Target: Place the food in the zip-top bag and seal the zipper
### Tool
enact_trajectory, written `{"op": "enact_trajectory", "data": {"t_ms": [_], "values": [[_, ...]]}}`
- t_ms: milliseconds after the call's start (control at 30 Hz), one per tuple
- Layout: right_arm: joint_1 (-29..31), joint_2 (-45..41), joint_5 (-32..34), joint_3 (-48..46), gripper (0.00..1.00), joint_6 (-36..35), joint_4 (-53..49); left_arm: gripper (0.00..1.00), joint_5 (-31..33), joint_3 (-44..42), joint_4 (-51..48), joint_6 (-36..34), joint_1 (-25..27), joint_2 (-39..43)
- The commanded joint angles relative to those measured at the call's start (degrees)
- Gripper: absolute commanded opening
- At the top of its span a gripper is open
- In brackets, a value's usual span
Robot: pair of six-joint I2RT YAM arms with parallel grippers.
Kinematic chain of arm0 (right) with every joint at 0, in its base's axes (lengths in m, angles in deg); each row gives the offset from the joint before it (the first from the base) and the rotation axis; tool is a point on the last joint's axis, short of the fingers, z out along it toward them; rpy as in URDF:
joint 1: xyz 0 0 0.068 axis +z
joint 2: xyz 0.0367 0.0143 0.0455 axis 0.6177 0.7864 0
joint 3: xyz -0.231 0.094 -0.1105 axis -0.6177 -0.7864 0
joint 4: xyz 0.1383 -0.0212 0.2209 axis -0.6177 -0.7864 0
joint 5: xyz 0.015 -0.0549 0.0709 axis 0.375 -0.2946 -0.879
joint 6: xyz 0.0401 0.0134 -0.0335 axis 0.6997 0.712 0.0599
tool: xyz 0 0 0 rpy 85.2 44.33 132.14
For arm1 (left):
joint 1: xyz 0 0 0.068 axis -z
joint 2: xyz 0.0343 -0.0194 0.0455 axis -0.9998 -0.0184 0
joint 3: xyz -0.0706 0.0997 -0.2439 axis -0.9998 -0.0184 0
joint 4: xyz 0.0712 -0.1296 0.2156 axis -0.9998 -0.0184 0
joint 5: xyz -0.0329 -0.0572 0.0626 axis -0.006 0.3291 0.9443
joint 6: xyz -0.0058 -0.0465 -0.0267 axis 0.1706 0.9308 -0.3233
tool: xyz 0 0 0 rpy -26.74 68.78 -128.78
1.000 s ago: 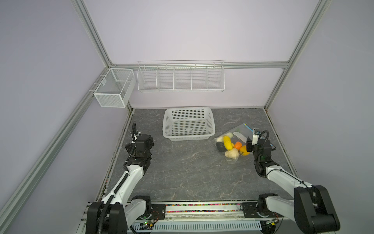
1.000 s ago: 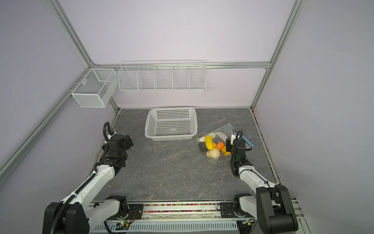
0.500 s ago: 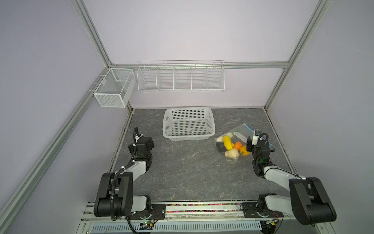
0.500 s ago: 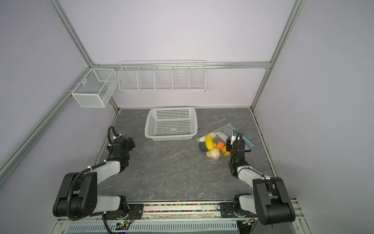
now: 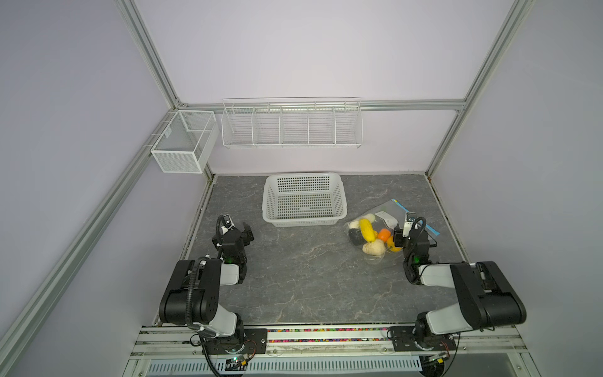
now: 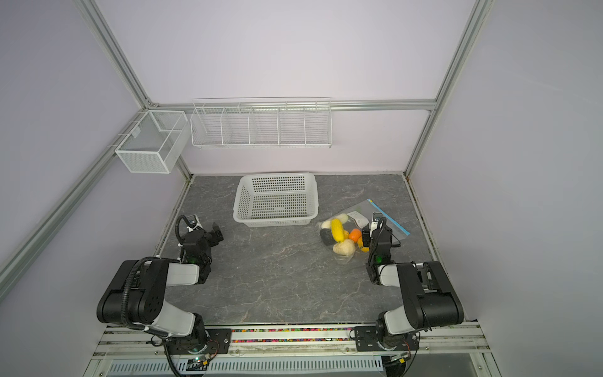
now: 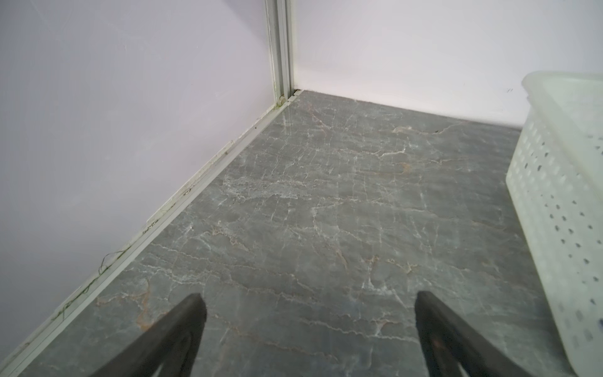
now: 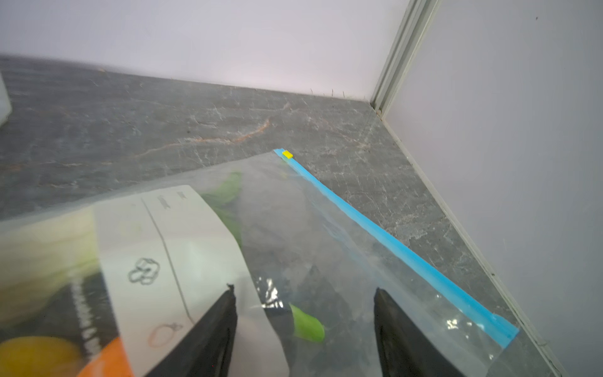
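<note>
The zip-top bag (image 5: 388, 212) (image 6: 362, 209) lies flat at the right of the table in both top views. The food is inside it: a yellow piece (image 5: 366, 228), an orange one (image 5: 384, 234), a beige one (image 5: 373, 247), a black one (image 5: 355, 236), and a green leaf (image 8: 306, 326). The light-blue zipper (image 8: 385, 241) (image 6: 391, 220) runs along the bag's right edge, with the yellow slider (image 8: 287, 154) at its far end. My right gripper (image 5: 414, 240) (image 8: 304, 290) hovers open just above the bag, holding nothing. My left gripper (image 5: 233, 233) (image 7: 310, 297) is open over bare table at the left.
A white perforated basket (image 5: 303, 176) (image 7: 554, 196) stands at the back middle, close to the bag's left side. Wire shelves (image 5: 290, 124) and a mesh bin (image 5: 182, 143) hang on the walls. The right wall's rail (image 8: 456, 209) runs close beside the zipper.
Both arms have folded back toward their bases while the grippers stayed nearly in place. The right jaws stand about as wide apart as before.
</note>
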Motion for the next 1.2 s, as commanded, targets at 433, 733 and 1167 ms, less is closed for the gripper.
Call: {"op": "enact_trajectory", "data": {"t_ms": [433, 733, 1167], "values": [[-2.4, 1.4, -2.4, 5.4, 0.89, 3.0, -5.5, 1.0, -0.6, 2.1, 2.5, -1.2, -0.1, -0.8], [-2.4, 1.1, -2.4, 5.3, 0.89, 3.0, -5.4, 1.0, -2.0, 2.8, 1.3, -1.7, -0.1, -0.9], [-4.4, 2.1, -9.9, 6.5, 0.89, 2.4, -6.9, 1.0, -6.5, 3.8, -0.4, -3.5, -0.1, -1.0]]}}
